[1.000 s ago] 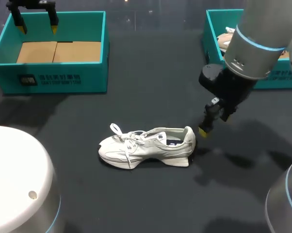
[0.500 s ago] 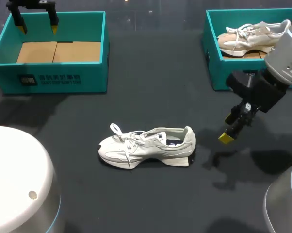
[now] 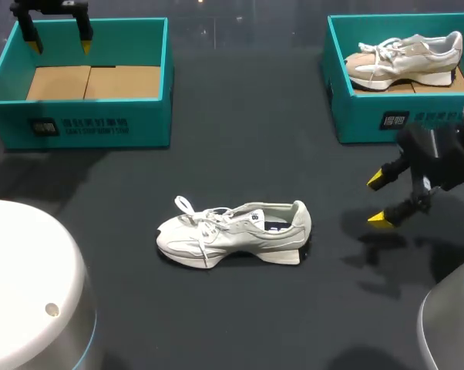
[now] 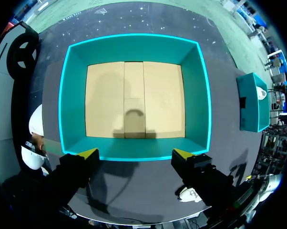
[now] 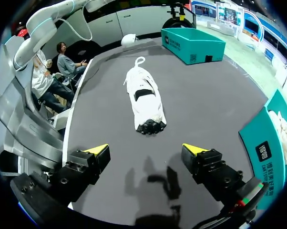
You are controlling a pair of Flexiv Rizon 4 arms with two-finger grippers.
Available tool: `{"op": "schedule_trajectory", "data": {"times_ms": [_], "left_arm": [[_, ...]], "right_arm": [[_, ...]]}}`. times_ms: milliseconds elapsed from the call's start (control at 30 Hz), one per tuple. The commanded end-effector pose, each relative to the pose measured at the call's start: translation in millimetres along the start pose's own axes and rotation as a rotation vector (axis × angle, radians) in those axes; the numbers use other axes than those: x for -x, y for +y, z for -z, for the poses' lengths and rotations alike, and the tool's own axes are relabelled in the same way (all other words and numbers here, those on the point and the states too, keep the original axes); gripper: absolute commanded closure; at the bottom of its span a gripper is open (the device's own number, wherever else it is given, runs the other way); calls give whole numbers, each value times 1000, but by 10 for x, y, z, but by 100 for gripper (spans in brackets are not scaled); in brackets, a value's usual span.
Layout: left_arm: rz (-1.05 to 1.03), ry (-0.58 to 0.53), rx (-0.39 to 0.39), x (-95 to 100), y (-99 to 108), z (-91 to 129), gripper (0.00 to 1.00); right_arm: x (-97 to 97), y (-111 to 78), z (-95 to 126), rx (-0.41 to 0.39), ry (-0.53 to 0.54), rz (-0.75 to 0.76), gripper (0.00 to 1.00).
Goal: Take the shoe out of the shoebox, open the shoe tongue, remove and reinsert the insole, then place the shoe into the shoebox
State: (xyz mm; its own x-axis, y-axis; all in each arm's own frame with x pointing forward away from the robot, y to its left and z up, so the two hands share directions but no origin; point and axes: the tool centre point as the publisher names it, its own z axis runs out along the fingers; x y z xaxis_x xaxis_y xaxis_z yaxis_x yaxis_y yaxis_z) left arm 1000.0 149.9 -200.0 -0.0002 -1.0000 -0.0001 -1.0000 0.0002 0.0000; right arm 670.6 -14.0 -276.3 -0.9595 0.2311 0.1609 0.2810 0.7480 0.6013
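As the right end effector (image 3: 378, 199), released and empty, has drawn away from the shoe (image 3: 236, 233), tongue-opening likely comes next.

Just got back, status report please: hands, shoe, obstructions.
Left hand open over empty shoebox. Right hand open, apart from shoe, heel side. Shoe upright on table, nothing between.

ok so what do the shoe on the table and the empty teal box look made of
Shoe: matte off-white upper, probably fabric or mesh with suede-like panels, cord laces and a thicker foam-like sole; the exact textile is unclear. Empty teal box: likely coated cardboard, judging by its thin flat walls and the bare tan flaps on its floor.
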Motion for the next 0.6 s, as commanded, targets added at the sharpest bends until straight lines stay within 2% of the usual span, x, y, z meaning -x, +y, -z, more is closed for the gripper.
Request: {"op": "schedule_trajectory", "data": {"times_ms": [33,400,433,600], "left_arm": [[0,0,0,0,0,0,0],[0,0,0,0,0,0,0],[0,0,0,0,0,0,0],[0,0,0,0,0,0,0]], "right_arm": [[-138,-56,-143,236,-66,-4,0],[-138,-56,-143,236,-66,-4,0],[-114,-68,-170,286,-69,-18,0],[-68,-141,-308,374,-119,15,0]]}}
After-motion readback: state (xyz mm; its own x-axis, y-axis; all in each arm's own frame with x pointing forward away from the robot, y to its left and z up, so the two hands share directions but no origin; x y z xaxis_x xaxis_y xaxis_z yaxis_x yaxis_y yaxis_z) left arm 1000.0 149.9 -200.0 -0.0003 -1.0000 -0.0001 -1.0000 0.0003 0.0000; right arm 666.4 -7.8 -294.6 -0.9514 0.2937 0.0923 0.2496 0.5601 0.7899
